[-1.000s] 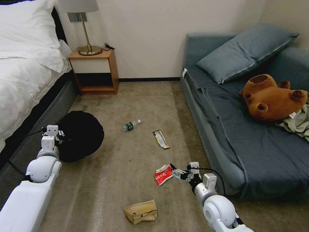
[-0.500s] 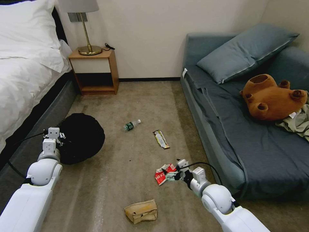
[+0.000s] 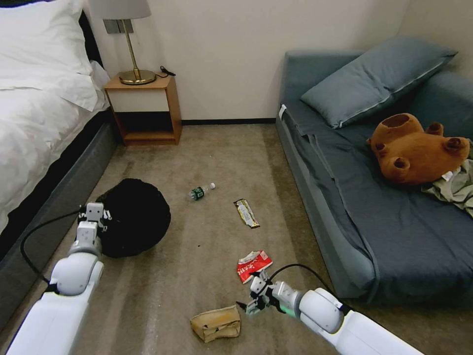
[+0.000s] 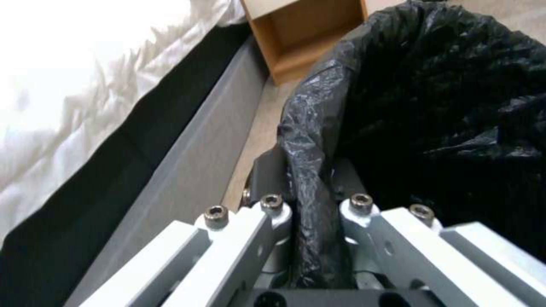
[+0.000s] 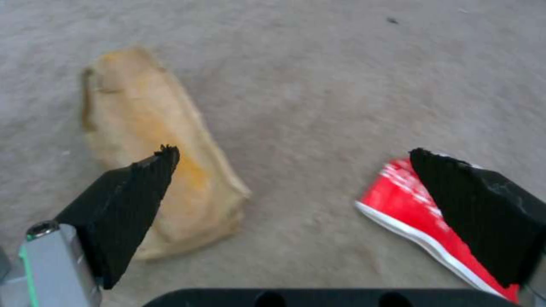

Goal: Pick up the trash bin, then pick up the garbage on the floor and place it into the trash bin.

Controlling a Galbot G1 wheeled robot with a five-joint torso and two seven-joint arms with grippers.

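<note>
The left gripper (image 3: 106,215) was clamped on the bag-lined rim of the black trash bin (image 3: 135,217), which it held up off the carpet beside the bed (image 3: 44,128). The right gripper (image 3: 250,300) hung low with its fingers (image 5: 128,200) spread wide and empty, between the tan paper bag (image 3: 216,323) and the red-and-white snack packet (image 3: 253,265). The gold-brown bar wrapper (image 3: 246,213) and the clear plastic bottle (image 3: 201,191) lay farther off on the floor, near the grey sofa (image 3: 374,207).
</note>
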